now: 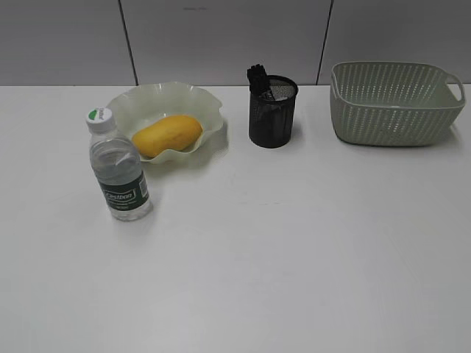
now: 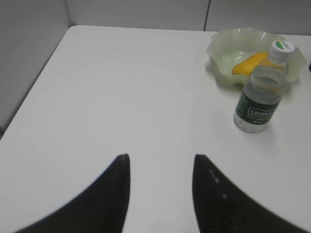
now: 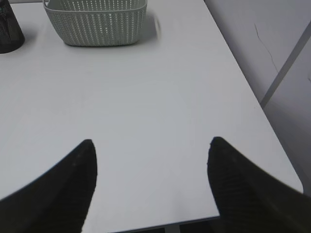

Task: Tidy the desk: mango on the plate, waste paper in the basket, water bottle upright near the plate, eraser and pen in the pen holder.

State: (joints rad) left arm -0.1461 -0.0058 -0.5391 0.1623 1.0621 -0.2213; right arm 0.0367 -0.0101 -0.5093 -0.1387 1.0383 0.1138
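White desk (image 1: 294,257); yellow-orange mango (image 1: 167,135) on plate (image 1: 199,99).

Black wire-mesh pen holder (image 1: 272,112); clear plastic water bottle (image 1: 119,171).

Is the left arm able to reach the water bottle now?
Probably yes. The left pincer is open and holds nothing, and only bare desk lies between it and the upright water bottle.
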